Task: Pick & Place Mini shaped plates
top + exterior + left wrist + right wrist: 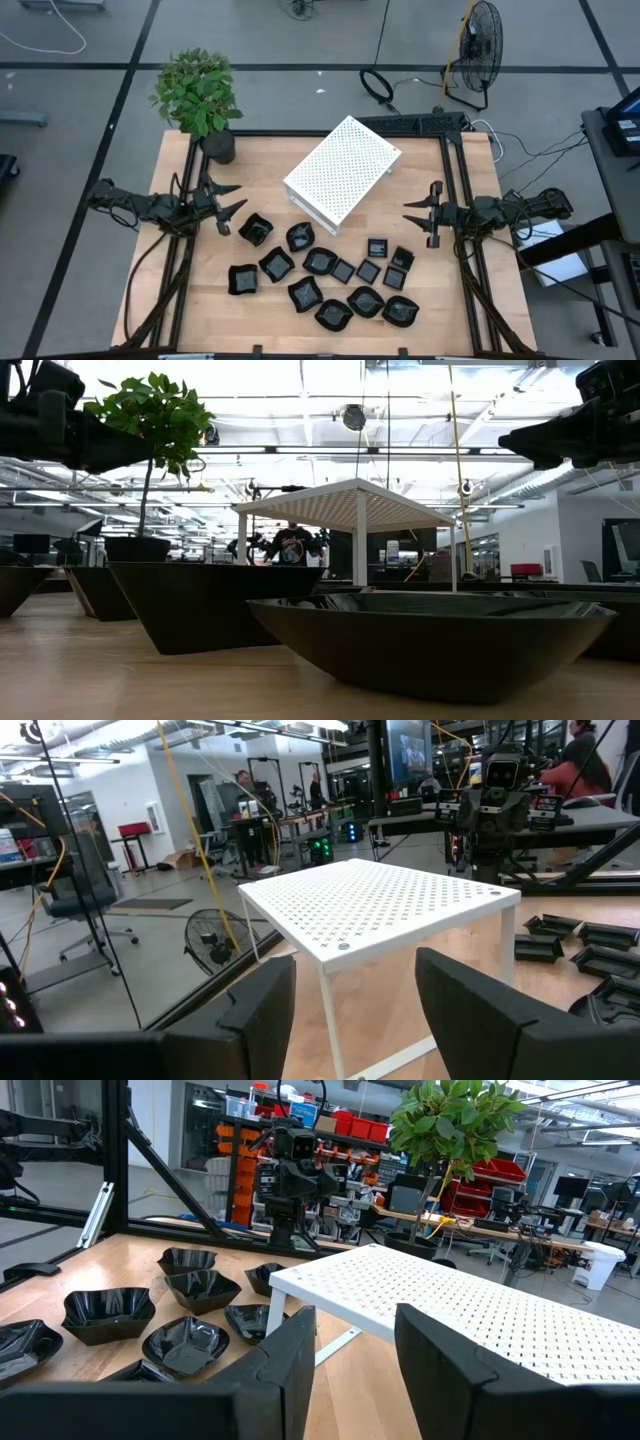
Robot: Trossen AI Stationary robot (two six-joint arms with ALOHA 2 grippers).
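Several glossy black mini plates (320, 280) lie scattered on the near half of the wooden table, each resting flat on its base: small squares (377, 248) to the right, larger wavy-rimmed ones (255, 231) to the left. They also show in the right wrist view (108, 1313) and up close in the low view (430, 640). My left gripper (232, 204) hovers open at the table's left edge. My right gripper (408, 214) hovers open at the right edge. Both point toward the table's middle and touch nothing.
A white perforated shelf (342, 170) stands on legs at the table's far middle. A potted plant (200, 100) sits at the far left corner. A black frame (450, 200) borders the table. Bare wood lies in front of both grippers.
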